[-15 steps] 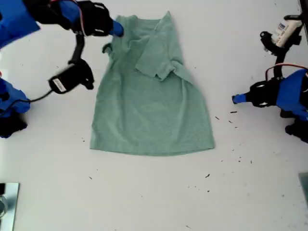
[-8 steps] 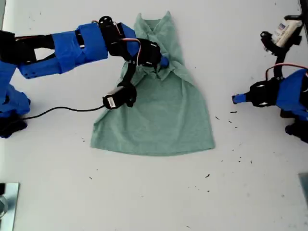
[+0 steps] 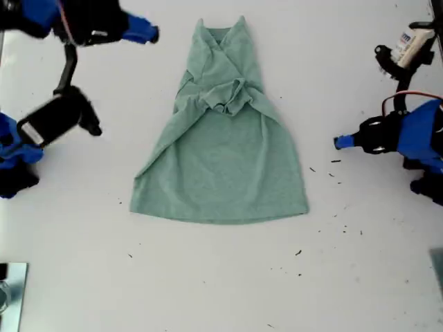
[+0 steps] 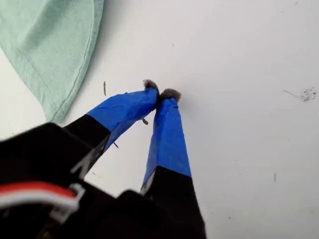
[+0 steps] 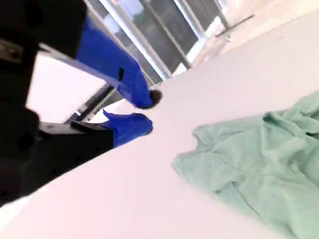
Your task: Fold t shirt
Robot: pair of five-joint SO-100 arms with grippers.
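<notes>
A: You have pulled my second gripper (image 3: 149, 32) back. Half a second ago it was over the chest of the t shirt (image 3: 221, 159); now it sits at the exterior view's top left, well apart from the cloth.

B: And you left something behind: the sleeve on the exterior view's left now lies folded in across the chest, where a second ago that side was still spread out.

A: Is my second gripper (image 5: 144, 112) carrying anything?

B: No. In its own wrist view you see the two blue tips parted a little, with nothing between them (the t shirt (image 5: 259, 154) lies beyond, rumpled at the neck end).

A: Where does the cloth lie?

B: In the middle of the white table (image 3: 221, 290), neck toward the exterior view's top, hem flat toward its bottom, both sleeves bunched together on the chest.

A: And my first gripper (image 3: 339, 142)?

B: You have kept it at the exterior view's right, near the shirt but not touching. In its wrist view my first gripper (image 4: 160, 94) has its tips pressed together on nothing, a hem corner of the t shirt (image 4: 50, 45) just beside.
</notes>
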